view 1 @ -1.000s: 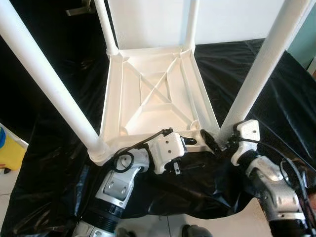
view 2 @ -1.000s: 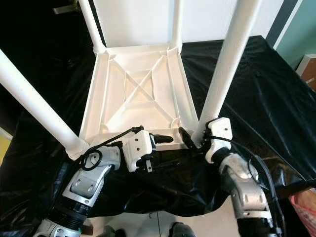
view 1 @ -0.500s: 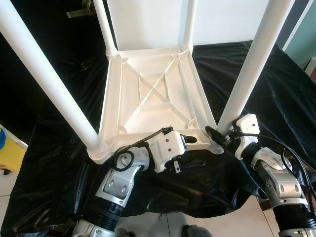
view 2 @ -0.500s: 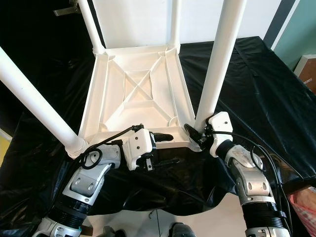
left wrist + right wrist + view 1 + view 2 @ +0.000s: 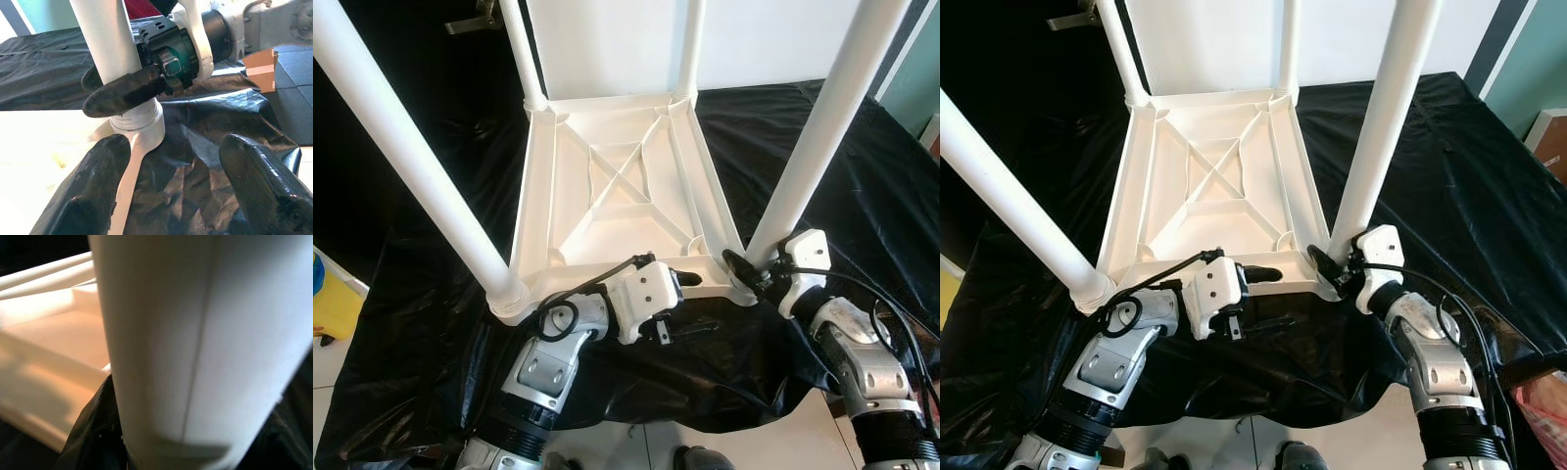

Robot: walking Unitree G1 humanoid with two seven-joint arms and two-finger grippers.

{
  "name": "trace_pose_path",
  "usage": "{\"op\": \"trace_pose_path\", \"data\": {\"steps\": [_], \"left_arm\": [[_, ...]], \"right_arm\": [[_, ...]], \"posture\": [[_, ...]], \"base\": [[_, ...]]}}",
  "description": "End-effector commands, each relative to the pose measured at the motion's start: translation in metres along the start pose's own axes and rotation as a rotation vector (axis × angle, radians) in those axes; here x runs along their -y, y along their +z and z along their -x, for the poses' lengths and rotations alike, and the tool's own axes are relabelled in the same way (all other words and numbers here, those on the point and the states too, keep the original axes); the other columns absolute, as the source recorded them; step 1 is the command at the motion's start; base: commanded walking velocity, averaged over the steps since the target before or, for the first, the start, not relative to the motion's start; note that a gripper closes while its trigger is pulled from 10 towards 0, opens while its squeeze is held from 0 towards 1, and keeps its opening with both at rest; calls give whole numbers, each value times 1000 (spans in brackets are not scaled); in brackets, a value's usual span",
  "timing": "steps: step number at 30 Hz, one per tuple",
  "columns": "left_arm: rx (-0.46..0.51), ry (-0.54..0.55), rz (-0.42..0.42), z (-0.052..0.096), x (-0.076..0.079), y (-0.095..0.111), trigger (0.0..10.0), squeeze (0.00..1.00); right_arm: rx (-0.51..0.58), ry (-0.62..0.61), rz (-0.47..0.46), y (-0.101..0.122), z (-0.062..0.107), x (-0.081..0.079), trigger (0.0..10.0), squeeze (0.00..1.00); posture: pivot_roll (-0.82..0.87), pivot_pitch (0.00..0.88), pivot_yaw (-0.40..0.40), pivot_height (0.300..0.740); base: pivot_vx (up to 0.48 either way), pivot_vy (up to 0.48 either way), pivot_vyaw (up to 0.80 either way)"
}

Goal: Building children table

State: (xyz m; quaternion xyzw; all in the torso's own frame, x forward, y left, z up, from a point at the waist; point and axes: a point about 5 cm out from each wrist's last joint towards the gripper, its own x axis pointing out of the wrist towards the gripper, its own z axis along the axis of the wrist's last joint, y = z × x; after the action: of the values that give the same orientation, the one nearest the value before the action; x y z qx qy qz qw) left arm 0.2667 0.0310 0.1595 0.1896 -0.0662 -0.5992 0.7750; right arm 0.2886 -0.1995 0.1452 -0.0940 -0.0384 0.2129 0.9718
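A white plastic children's table [image 5: 612, 186] lies upside down on a black sheet, its legs pointing up. My right gripper [image 5: 744, 269] is shut on the near right leg [image 5: 813, 147] just above its socket; the left wrist view shows one of its black fingers [image 5: 127, 93] pressed against that leg [image 5: 107, 44]. The same leg [image 5: 195, 333] is seen close up in the right wrist view. My left gripper [image 5: 1268, 297] is open at the table's near edge, one finger above the rim and one in front of it, a little left of that socket. The near left leg [image 5: 411, 166] stands in its corner.
The black sheet [image 5: 862, 196] covers the work surface and hangs over its near edge. Two far legs [image 5: 521, 54] rise at the back corners against a white wall. A yellow object [image 5: 333, 304] sits on the floor at the left, and a brown box [image 5: 261, 71] stands beyond the sheet.
The near right leg swung from leaning right toward upright, then leaned slightly right again, with my right gripper staying on its base. The left gripper stayed where it was.
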Motion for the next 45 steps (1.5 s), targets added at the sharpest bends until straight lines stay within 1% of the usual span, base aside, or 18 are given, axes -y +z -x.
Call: {"op": "trace_pose_path", "data": {"steps": [1,2,3,6,7,8,10,12,15,16,20,27,28,34,35,36,39,45], "left_arm": [[-9,125,4,1,-4,-1,10000,0],[-9,125,4,1,-4,-1,10000,0],[-8,120,5,0,-3,-1,10000,0],[-8,120,5,0,-3,-1,10000,0],[-7,115,7,0,-2,-1,10000,0],[-7,115,7,0,-2,-1,10000,0],[-9,111,11,1,0,-1,10000,0],[-9,111,12,1,0,-1,10000,0],[-9,112,12,2,0,-1,10000,0],[-10,115,14,2,1,-1,10000,0],[-10,120,16,2,2,-1,10000,0],[-11,121,22,3,4,-2,10000,0],[-11,120,26,4,4,-2,10000,0],[0,128,54,9,1,-2,10000,0],[11,131,83,16,-2,-1,10000,0],[17,124,106,25,-3,-1,10000,0],[19,94,145,41,-1,1,10000,0],[51,57,165,53,3,11,10000,0]], "right_arm": [[-73,-95,-31,-14,5,-4,10000,0],[-73,-95,-31,-14,5,-4,10000,0],[-72,-186,-41,-14,6,-5,10000,0],[-72,-186,-41,-14,6,-5,10000,0],[-78,-299,-68,-14,8,-6,10000,0],[-78,-299,-68,-14,8,-6,10000,0],[-91,-509,-111,-16,9,-11,10000,0],[-96,-566,-124,-16,9,-14,10000,0],[-98,-611,-129,-17,8,-19,10000,0],[-106,-660,-148,-19,5,-26,10000,0],[-115,-714,-169,-20,0,-37,10000,0],[-95,-728,-162,-15,-4,-38,10000,0],[-81,-729,-157,-12,-2,-35,10000,1000],[-47,-730,-148,-7,1,-28,10000,1000],[-35,-738,-138,-5,4,-23,10000,1000],[-28,-743,-126,-4,6,-18,10000,0],[-23,-747,-111,-5,9,-14,10000,0],[4,-731,-100,-2,13,-16,10000,0]], "posture": [[-161,123,63,740],[-161,123,63,740],[-162,127,65,740],[-162,127,65,740],[-161,131,66,740],[-161,131,66,740],[-156,133,62,740],[-152,133,59,740],[-148,133,55,740],[-141,133,48,740],[-138,131,47,740],[-137,130,43,740],[-138,130,42,740],[-144,130,42,740],[-147,130,41,740],[-147,129,40,740],[-144,132,38,740],[-137,137,34,740]], "base": [[0,0,0],[0,0,0],[0,0,0],[0,0,0],[0,0,0],[0,0,0],[0,0,0],[0,0,0],[0,0,0],[0,0,0],[0,0,0],[0,0,0],[0,0,0],[0,0,0],[0,0,0],[0,0,0],[0,0,0],[0,0,0]]}}
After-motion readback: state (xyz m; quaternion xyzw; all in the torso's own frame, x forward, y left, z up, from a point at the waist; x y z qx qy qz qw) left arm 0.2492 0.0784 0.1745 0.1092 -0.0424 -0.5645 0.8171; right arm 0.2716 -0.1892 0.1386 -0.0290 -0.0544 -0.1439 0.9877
